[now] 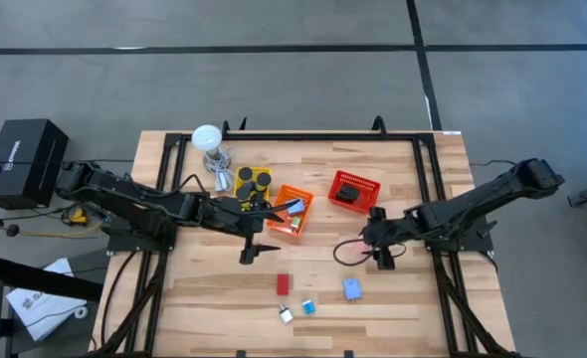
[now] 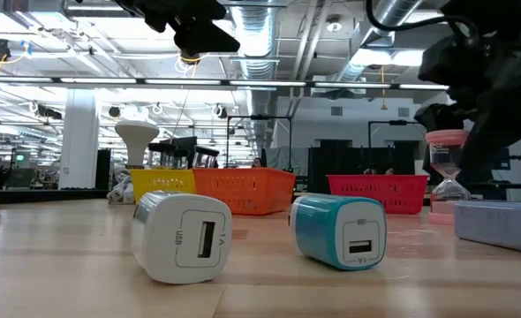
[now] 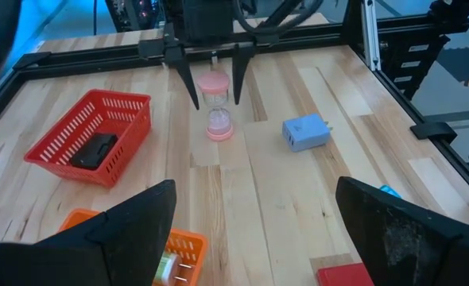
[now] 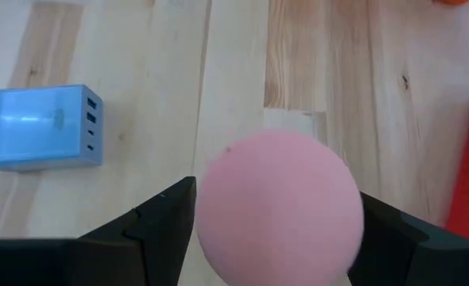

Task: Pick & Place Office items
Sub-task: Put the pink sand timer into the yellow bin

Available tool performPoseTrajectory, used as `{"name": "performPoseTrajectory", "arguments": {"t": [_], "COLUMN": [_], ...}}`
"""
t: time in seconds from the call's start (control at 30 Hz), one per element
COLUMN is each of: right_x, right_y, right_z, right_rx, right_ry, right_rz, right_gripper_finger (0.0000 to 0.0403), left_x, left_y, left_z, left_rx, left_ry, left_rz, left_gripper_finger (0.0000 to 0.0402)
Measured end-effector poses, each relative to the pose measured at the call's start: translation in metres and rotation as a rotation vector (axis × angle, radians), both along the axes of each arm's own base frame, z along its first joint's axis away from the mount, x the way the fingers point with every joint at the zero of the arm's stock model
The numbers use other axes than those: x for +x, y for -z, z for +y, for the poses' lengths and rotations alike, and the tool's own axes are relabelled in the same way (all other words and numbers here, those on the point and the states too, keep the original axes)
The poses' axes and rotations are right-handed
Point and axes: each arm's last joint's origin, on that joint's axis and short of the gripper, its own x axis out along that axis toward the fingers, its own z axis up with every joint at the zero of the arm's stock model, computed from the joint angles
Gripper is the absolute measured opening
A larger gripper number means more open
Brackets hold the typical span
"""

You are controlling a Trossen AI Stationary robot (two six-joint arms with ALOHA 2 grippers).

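Observation:
A pink hourglass [image 3: 216, 107] stands upright on the table. My right gripper [image 1: 383, 249] is open, with one finger on each side of the hourglass's round pink top [image 4: 278, 206]; I cannot tell whether they touch it. My left gripper [image 1: 259, 242] is open and empty, above the table beside the orange basket [image 1: 290, 211]. A light-blue block [image 1: 352, 288], a red flat rectangle [image 1: 283, 284], a white cube [image 2: 183, 237] and a teal cube [image 2: 340, 230] lie on the near part of the table. Black-lidded jars [image 1: 254, 181] sit in the yellow basket.
The red basket [image 1: 353, 189] holds a black flat item [image 3: 91, 151]. The orange basket [image 3: 179, 246] holds small items. A white round-headed stand [image 1: 207, 139] is at the far left, beside the yellow basket [image 2: 163, 183]. Black frame rails [image 1: 303, 132] run along the table's edges.

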Motion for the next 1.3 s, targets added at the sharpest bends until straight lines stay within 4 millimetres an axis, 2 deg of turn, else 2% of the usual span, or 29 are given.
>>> {"name": "performPoseTrajectory", "arguments": {"t": [0.23,0.5,0.63,1.07,1.3], "right_x": [0.003,0.011,0.007,0.008,0.008], "right_y": [0.001,-0.017,-0.016,-0.017,-0.017], "right_z": [0.001,0.003,0.002,0.002,0.002], "right_rx": [0.001,0.001,-0.016,-0.013,-0.008], "right_ry": [-0.001,-0.012,-0.010,-0.011,-0.014], "right_rz": [-0.006,-0.036,0.023,0.014,0.016], "right_gripper_finger": [0.0260,0.0260,0.0260,0.0259,0.0232], "left_x": [0.000,0.000,0.000,0.000,0.000], "left_y": [0.000,0.000,0.000,0.000,0.000], "left_z": [0.000,0.000,0.000,0.000,0.000], "left_rx": [0.000,-0.002,-0.001,-0.001,0.001], "left_ry": [0.001,0.004,0.003,0.003,-0.001], "left_rz": [0.000,0.001,0.001,0.001,0.001], "left_gripper_finger": [0.0342,0.0342,0.0342,0.0342,0.0342]}}
